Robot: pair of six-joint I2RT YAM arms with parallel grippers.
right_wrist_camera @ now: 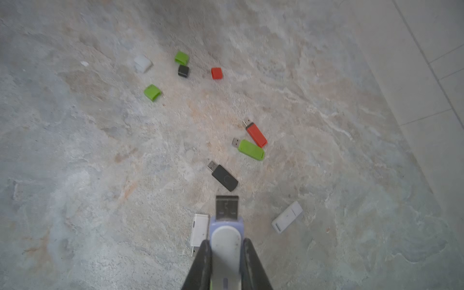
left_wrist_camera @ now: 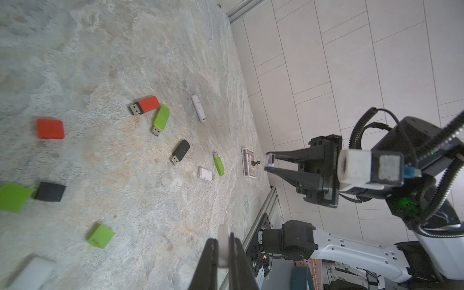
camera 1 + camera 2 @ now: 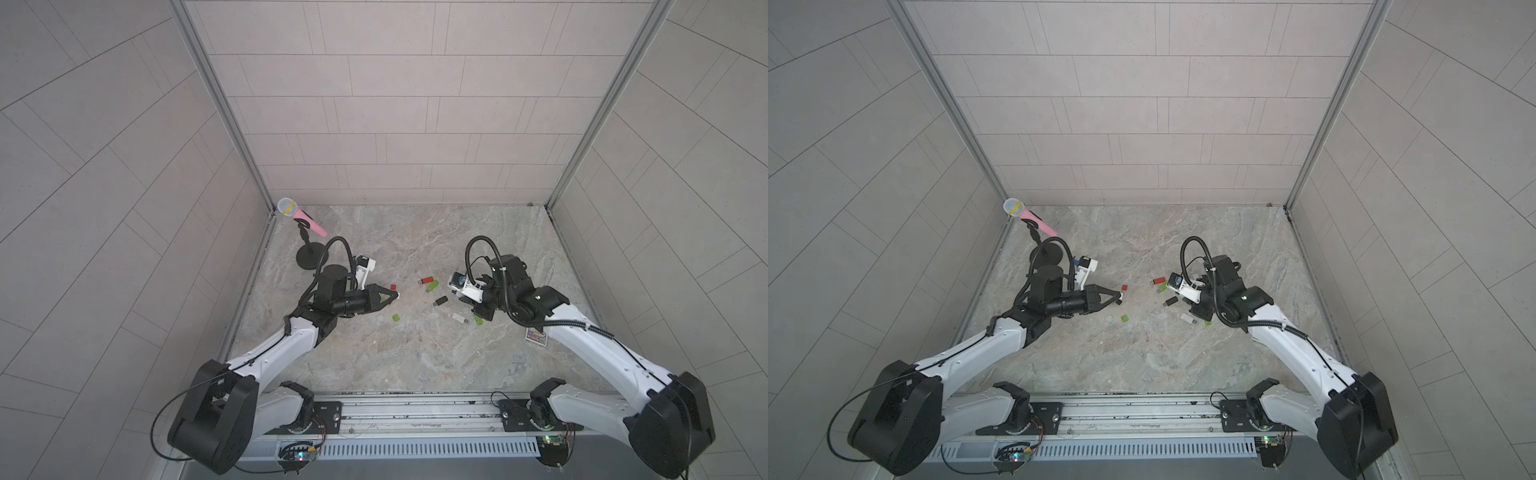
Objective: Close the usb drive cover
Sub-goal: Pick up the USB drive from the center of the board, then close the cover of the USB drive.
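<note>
1. The right gripper (image 1: 226, 241) is pressed onto a pale lilac-and-white usb drive (image 1: 226, 233), pinching its rear half. The bare metal plug (image 1: 227, 207) sticks out past the fingertips, above the surface (image 1: 100, 175).
2. The left gripper (image 2: 223, 238) is pressed onto a small white cover (image 2: 223, 251), held edge-on and mostly sunk between the jaws. Which way its open mouth faces cannot be told.
3. In both top views the two grippers face each other, well apart.
4. Lying loose below are a black drive (image 1: 224, 177), a green drive (image 1: 251, 150) and a red drive (image 1: 256, 133), all uncapped. Farther off are a red cap (image 1: 216, 73) and a black cap (image 1: 183, 70).
5. Risks, as judged:
   - If the mouth and plug are off-line, they would jam or skid past each other.
   - With so little of the cover exposed, the plug may hit a fingertip first.
   - A push along the drive could slide it back through the grip.
   - A dropped part would land among look-alike pieces.
</note>
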